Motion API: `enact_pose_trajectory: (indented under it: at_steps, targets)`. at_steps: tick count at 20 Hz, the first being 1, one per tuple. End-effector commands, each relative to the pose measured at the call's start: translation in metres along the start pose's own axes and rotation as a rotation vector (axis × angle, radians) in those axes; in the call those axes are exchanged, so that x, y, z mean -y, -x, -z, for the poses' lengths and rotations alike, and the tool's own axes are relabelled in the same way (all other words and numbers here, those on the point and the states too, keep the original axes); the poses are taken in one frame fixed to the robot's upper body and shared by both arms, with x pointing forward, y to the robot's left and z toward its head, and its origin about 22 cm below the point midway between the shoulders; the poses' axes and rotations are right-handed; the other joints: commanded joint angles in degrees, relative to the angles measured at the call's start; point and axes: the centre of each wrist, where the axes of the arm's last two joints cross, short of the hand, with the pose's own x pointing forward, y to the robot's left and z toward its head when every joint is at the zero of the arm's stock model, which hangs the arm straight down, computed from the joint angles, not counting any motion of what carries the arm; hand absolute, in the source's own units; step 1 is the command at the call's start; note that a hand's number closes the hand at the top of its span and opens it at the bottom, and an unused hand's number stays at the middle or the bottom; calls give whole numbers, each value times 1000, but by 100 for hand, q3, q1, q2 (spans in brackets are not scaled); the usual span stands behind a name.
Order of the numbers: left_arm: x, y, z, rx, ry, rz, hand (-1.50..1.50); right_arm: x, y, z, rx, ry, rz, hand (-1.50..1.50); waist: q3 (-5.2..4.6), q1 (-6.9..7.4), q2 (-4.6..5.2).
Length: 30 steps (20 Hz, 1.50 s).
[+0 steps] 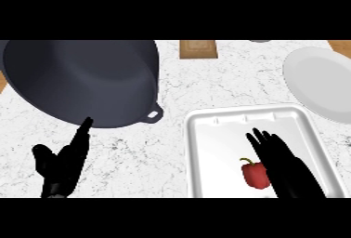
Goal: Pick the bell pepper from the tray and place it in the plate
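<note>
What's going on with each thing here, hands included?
bell pepper: lying in the tray, not held
tray: holds only the pepper
plate: nothing on it
dark pan: nothing in it
right hand: open, over the tray beside the pepper
left hand: open, resting at lower left

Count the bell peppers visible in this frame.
1. The red bell pepper lies in the white tray, right beside the right hand, which may hide part of it. None on the plate.

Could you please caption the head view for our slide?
Right hand open beside red bell pepper in white tray.
</note>
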Motion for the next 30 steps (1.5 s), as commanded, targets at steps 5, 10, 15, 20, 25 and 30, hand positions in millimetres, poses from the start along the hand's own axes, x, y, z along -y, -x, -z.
enact_pose_trajectory:
  at_steps: [5,10,15,20,25,30]
  targets:
    - [24,27,23,-79,60,-18,0,-15,-11,23,-17,-102,-123,150,-56,61,30]
    - [19,16,34,-84,71,-30,0,-26,10,36,45,-62,-166,150,-51,51,26]
    - [12,7,29,-73,52,-22,0,-32,9,24,43,-20,-179,150,-51,50,16]
    - [15,13,33,-77,56,-37,0,-31,28,-18,227,-62,-19,150,-48,-49,14]
    - [6,26,19,-78,20,-30,0,-14,59,-45,384,88,158,150,-40,-153,-10]
    - [12,24,25,-77,46,-40,0,22,68,-44,417,368,292,150,-46,-139,4]
